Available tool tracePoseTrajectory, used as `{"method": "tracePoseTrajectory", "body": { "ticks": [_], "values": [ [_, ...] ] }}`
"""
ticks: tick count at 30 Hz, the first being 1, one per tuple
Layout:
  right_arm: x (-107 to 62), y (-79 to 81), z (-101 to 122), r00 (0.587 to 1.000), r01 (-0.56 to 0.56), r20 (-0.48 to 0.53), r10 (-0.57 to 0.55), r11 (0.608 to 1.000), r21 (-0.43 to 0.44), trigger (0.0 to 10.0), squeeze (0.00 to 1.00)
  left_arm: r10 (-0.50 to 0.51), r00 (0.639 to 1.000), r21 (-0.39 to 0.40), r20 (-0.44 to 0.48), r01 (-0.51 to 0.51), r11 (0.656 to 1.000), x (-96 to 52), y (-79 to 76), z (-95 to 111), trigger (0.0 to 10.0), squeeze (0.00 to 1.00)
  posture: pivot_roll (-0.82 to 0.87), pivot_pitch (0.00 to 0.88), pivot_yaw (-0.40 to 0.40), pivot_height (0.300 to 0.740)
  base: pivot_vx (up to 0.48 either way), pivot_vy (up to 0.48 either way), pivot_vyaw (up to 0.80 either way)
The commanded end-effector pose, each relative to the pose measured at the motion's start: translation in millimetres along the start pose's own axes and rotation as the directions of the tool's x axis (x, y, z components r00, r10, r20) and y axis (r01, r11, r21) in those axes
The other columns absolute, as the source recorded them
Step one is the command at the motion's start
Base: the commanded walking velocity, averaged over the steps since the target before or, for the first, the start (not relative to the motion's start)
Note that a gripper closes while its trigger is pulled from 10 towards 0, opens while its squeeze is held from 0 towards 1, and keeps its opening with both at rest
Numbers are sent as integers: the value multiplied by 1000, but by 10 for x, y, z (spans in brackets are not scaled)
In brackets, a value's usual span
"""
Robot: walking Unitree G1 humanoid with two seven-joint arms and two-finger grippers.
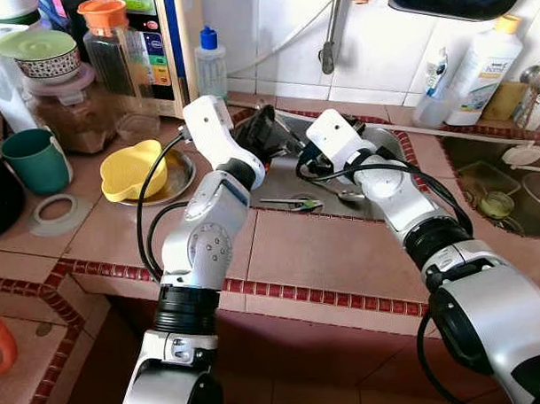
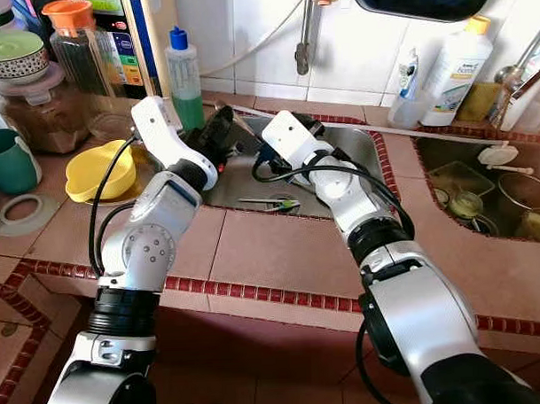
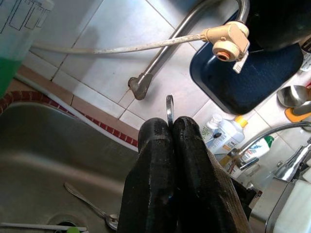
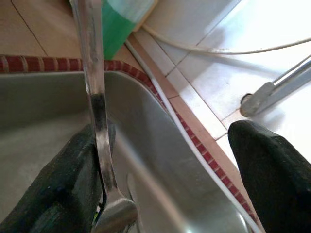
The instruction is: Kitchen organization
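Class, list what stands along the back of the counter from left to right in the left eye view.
Orange-lidded jar → blue-capped bottle → tap pipe → small spray bottle → white bottle with yellow cap.

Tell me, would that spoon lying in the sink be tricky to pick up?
The spoon looks like thin polished metal, so probably stiff, light and rather slippery. It lies flat on the smooth steel sink floor, so a nudge would likely slide it rather than roll it, leaving fingers little to get under.
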State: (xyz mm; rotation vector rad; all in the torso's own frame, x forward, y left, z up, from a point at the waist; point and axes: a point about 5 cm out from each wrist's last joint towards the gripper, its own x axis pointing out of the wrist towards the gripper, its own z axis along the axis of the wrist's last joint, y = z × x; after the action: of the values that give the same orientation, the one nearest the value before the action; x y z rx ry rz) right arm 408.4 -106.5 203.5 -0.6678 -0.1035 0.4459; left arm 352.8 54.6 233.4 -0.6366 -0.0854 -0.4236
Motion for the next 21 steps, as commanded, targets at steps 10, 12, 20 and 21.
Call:
{"method": "tracePoseTrajectory", "body": {
  "ticks": [10,12,20,21],
  "values": [
    [49,28,118,999,-18,44,14,996,90,10000,0,-11,1000,-45,-20,10,999,18,-109,-103,4275,0,2,51,-53,740,0,0,0],
    [52,35,129,999,-21,51,16,995,102,10000,0,-10,1000,-45,-20,9,999,19,-109,-104,4235,0,2,50,-54,740,0,0,0],
    [62,78,170,996,-52,81,42,992,119,10000,0,-9,1000,-44,-20,8,999,22,-106,-107,4353,0,0,47,-55,740,0,0,0],
    [61,74,171,996,-51,83,41,991,122,10000,0,-9,1000,-44,-20,8,999,22,-107,-108,4353,0,0,47,-56,740,0,0,0]
  ]
}}
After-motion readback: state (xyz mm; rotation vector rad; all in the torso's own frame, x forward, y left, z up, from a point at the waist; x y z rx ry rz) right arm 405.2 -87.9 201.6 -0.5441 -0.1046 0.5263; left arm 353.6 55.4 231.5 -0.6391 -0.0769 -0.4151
